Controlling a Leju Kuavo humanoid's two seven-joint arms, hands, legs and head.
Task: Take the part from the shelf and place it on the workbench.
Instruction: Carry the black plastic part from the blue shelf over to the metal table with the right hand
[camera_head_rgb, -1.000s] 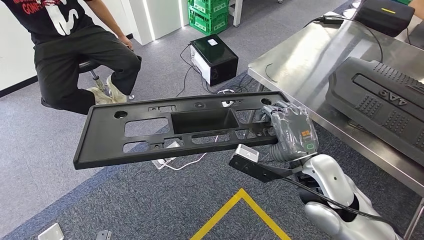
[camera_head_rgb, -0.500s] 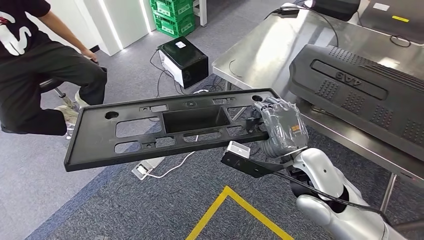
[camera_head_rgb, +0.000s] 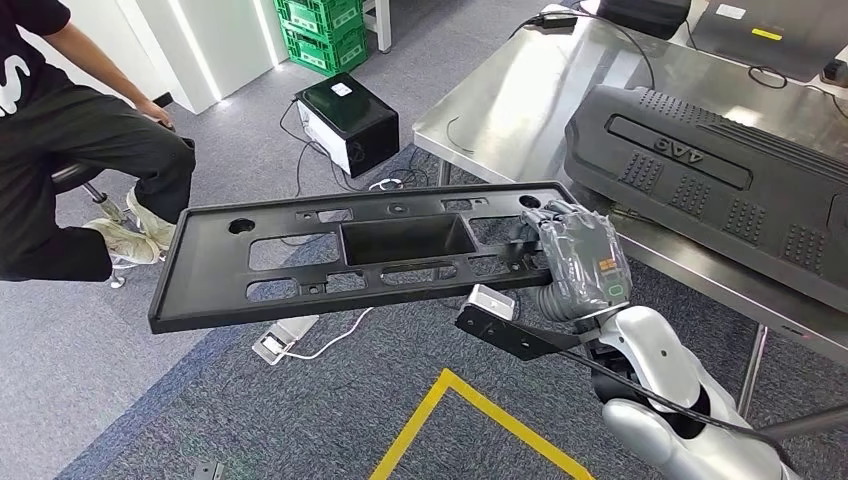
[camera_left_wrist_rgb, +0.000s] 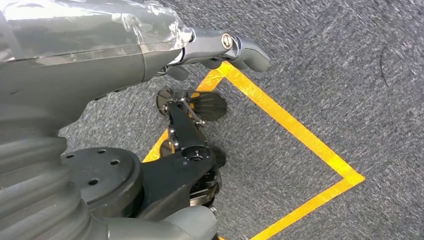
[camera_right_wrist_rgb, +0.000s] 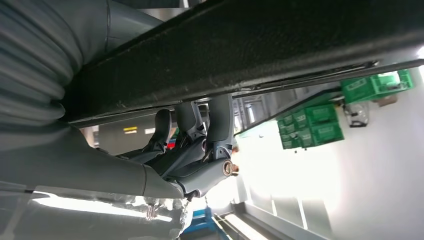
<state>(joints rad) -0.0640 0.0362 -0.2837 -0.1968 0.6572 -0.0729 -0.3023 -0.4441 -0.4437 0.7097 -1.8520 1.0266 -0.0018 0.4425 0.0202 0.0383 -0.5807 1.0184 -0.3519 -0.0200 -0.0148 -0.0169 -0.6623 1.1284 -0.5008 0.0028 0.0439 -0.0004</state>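
Part (camera_head_rgb: 360, 255): long flat black plastic panel with cutouts and a central rectangular recess, held roughly level in the air above grey carpet, off the workbench. Gripped at its right end by right hand (camera_head_rgb: 578, 255), fingers curled over the panel's edge; from right wrist view, fingers (camera_right_wrist_rgb: 219, 117) hooked over the panel's top side. Rest of panel sticking out leftward, unsupported.

Workbench (camera_head_rgb: 520, 95): steel top, to the right of and beyond the held part, near its right end. On it, large black ribbed cover (camera_head_rgb: 710, 165) with raised lettering, plus cables and a dark box (camera_head_rgb: 645, 12) toward the far edge.

Left hand (camera_left_wrist_rgb: 220, 45) hanging low over carpet and yellow floor tape (camera_left_wrist_rgb: 295, 130), holding nothing; thumb extended, other fingers mostly hidden, so cannot tell spread or curled.

Elsewhere: seated person (camera_head_rgb: 70, 150) in black clothes at far left, black box (camera_head_rgb: 345, 110) with cables on floor, green crates (camera_head_rgb: 320, 30) behind, yellow tape corner (camera_head_rgb: 450, 390) on carpet below the part, small white device (camera_head_rgb: 285, 340) on floor under the panel.
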